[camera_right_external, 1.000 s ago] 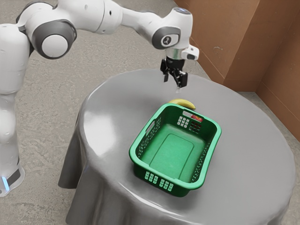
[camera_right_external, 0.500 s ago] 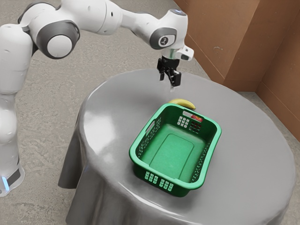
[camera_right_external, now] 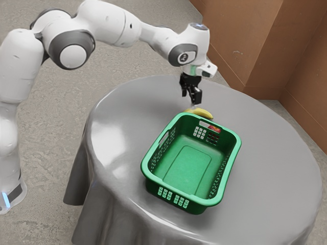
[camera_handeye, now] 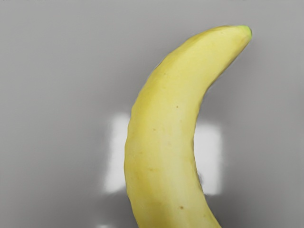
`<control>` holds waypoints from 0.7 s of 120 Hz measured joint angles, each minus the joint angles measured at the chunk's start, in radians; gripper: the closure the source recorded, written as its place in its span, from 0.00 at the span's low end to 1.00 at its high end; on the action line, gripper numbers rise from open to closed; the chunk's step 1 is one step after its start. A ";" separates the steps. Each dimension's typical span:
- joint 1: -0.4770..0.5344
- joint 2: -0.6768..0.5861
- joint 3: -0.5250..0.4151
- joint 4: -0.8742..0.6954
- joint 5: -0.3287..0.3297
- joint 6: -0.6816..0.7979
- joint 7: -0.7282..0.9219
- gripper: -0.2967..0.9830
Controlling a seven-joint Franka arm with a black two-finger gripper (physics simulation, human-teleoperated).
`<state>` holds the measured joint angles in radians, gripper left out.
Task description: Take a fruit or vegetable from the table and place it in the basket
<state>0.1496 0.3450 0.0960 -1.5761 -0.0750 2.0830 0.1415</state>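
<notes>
Exterior view: set beside the arm (camera_right_external: 110, 23), standing back, angled down over tabletop (camera_right_external: 276, 158) and basket (camera_right_external: 198, 205). Wrist view: mounted on the hand (camera_right_external: 192, 99), close, facing down. Common to both: banana (camera_handeye: 164, 133), part of the tabletop around it.

My remote arm (camera_right_external: 107, 23) comprised smooth, rounded white segments. Item: one large joint housing (camera_right_external: 72, 56), which wore a dark grey surround and a round white cap. Item: one wrist joint (camera_right_external: 183, 57), which bore a grey surround and a small dark emblem. Item: one blocky white fitting (camera_right_external: 206, 69), which had a dark patch. My gripper (camera_right_external: 192, 99) was black and angular; my base (camera_right_external: 18, 186) carried a blue light strip (camera_right_external: 5, 199).
</notes>
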 joint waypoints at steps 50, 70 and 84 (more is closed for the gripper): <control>0.011 0.019 -0.013 0.000 -0.003 0.032 0.031 0.23; 0.007 0.034 -0.016 0.005 -0.003 0.047 0.039 0.23; 0.007 0.042 -0.016 0.016 -0.003 0.059 0.044 0.23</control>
<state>0.1565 0.3870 0.0800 -1.5599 -0.0782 2.1421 0.1850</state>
